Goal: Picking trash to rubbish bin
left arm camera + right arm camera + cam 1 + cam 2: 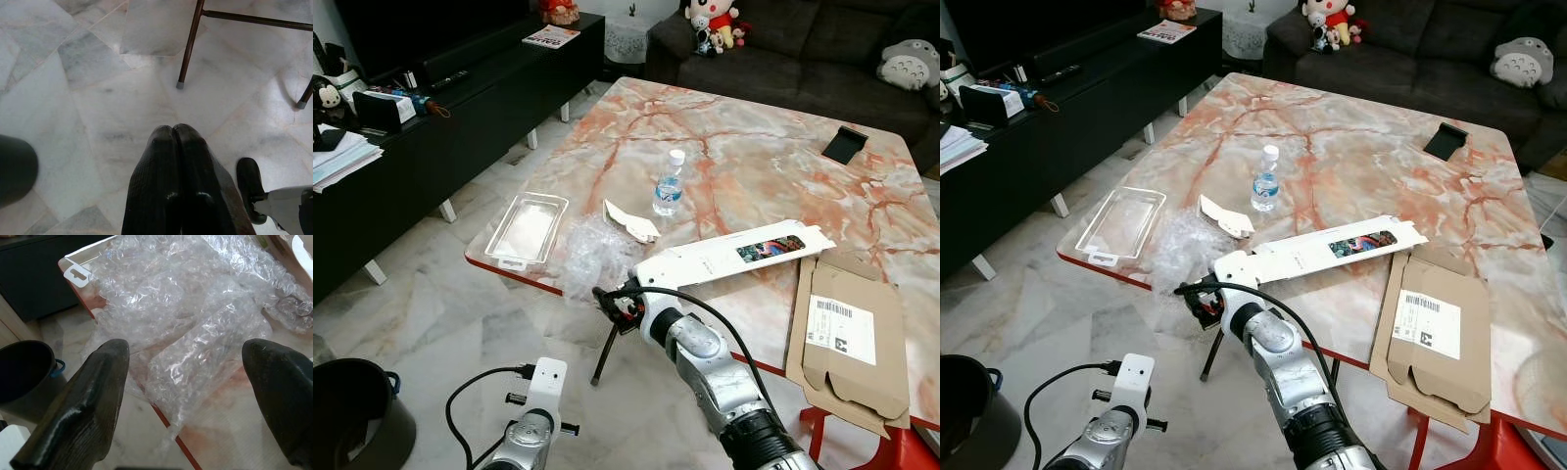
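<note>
Nearest, the left claw [177,181] hangs idle low over the marble floor [98,107], its fingers pressed together and empty, with the black bin [352,411] just to its left. Ahead of it the right claw [190,382] is stretched toward the near edge of the desk [754,166], its fingers spread wide and holding nothing. The crumpled clear plastic wrap [597,250] sits right in front of that gap, lying at the desk's near edge and partly drooping over it. I judge the step in hand to be the grasp of this wrap. To do it well, the claw should push forward until a thick fold lies between the fingers, then close fully, since thin film slips out of a loose pinch; catching the overhanging part avoids scraping the desk. Beside the wrap lie a clear tray [527,230] to the left, a long white box [734,255] to the right and a flattened carton [847,338] beyond that, so the closing fingers should stay clear of the box. Farther back stand a torn paper scrap [631,223] and a water bottle [670,186], then a dark phone-like slab [845,144] at the far edge.
</note>
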Controlling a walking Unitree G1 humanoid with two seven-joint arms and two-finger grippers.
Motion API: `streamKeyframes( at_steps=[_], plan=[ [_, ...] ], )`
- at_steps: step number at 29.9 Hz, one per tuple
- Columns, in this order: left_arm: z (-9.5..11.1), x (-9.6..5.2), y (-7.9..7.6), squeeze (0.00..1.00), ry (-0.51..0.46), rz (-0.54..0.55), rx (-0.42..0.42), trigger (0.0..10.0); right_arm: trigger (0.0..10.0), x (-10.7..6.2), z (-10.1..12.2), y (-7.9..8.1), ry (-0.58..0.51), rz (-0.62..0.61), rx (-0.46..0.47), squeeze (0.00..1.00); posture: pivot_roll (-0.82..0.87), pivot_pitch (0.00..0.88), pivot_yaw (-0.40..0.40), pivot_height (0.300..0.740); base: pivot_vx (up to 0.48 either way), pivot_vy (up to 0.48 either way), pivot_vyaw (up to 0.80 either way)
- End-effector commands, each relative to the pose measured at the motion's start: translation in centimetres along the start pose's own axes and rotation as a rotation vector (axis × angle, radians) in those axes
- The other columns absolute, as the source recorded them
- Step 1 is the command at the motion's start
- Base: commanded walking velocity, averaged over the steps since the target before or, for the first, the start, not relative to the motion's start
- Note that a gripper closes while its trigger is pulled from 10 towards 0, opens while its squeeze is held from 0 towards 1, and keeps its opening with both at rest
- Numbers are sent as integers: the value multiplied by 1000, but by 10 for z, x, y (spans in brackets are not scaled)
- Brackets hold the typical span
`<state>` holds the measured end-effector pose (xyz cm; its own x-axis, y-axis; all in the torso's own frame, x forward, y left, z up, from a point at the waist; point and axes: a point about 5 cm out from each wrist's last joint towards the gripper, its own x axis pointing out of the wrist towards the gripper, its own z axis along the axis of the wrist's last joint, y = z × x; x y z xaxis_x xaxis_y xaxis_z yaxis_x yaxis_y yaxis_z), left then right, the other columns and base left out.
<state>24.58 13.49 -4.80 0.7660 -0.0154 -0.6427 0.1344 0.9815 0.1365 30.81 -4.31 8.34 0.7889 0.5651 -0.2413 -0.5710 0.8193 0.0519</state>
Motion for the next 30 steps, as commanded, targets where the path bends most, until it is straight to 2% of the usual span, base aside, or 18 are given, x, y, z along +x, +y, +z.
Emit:
streamKeyframes(
  at_steps=[1,21,30],
  plan=[
    [-4,-1,-3,0,19,-17,4,10000,0,1,2,-2,-3,-9,-7,0,-109,21,-98,740,0,0,0],
    [-4,-1,-4,0,19,-18,3,10000,0,2,10,-1,-40,9,-14,0,-110,20,-100,740,0,0,0],
    [-2,0,-2,0,18,-12,2,10000,0,2,22,11,-110,109,-35,0,-109,30,-97,740,0,0,0]
  ],
)
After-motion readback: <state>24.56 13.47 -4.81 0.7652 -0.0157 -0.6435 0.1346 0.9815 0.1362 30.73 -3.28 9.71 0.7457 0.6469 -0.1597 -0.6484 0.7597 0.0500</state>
